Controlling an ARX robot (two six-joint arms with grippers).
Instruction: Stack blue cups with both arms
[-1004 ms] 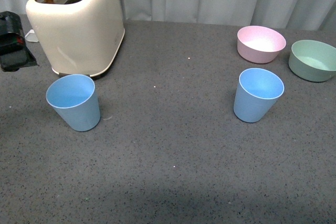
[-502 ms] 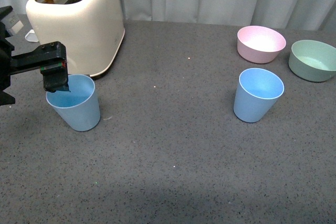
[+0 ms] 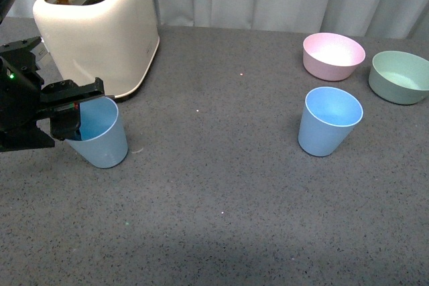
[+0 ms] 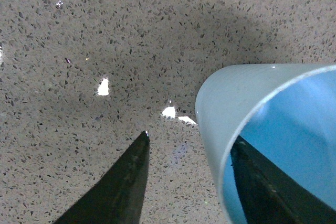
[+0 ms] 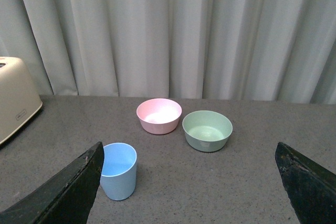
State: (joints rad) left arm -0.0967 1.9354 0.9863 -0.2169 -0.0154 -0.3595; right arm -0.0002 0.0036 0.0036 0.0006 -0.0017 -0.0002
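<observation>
Left hand (image 4: 190,140) has swung in from the frame's left edge and straddles the rim of the lower-left blue cup (image 3: 100,135), fingers (image 4: 126,182) apart, one inside, one outside, unclamped; the other blue cup (image 3: 328,122) stands right of centre, untouched, so closing likely comes next

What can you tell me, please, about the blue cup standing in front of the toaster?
The blue cup is a light blue, matte, plastic-looking tumbler without a handle, tapering to a narrower base. It stands upright, mouth up, on the dark speckled table, just in front of the cream toaster. The left gripper is open and straddles its wall: one finger inside, one outside with a visible gap. Whether the inner finger touches the cup cannot be told.
</observation>
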